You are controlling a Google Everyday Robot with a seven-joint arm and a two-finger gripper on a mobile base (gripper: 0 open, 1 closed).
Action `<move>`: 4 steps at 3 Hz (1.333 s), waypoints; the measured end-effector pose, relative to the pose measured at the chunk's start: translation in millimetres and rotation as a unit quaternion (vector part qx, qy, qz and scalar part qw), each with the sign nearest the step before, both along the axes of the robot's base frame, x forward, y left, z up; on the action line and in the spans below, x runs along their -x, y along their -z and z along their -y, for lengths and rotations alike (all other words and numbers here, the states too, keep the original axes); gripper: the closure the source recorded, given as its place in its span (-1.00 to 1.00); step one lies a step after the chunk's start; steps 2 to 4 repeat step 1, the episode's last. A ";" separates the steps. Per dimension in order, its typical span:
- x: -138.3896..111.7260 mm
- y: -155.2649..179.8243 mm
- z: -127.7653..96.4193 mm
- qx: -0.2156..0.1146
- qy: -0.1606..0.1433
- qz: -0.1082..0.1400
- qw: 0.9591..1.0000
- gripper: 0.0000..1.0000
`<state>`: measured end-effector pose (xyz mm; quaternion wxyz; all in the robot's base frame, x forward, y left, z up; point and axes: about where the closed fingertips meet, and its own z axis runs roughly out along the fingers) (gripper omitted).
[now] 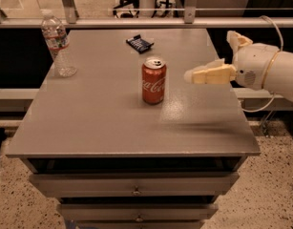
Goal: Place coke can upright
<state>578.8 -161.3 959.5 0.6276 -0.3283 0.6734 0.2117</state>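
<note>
The coke can (153, 81) is red with white script and a silver top. It stands upright near the middle of the grey table (98, 123). My gripper (209, 55) is to the right of the can, above the table's right side, and apart from it. Its fingers (210, 74) are spread open and hold nothing. One finger points left toward the can, the other points up and back.
A clear plastic water bottle (57, 44) stands at the table's far left. A small flat dark-blue packet (139, 43) lies at the back, behind the can. Drawers (136, 185) run below the table's front edge. A rail runs behind the table.
</note>
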 end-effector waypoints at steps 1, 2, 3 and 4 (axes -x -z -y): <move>-1.0 -13.6 15.5 -0.002 0.003 0.004 1.000 -1.00; -1.0 -13.6 15.5 -0.002 0.003 0.004 1.000 -1.00; -1.0 -13.6 15.5 -0.002 0.003 0.004 1.000 -1.00; -1.0 -13.6 15.5 -0.002 0.003 0.004 1.000 -1.00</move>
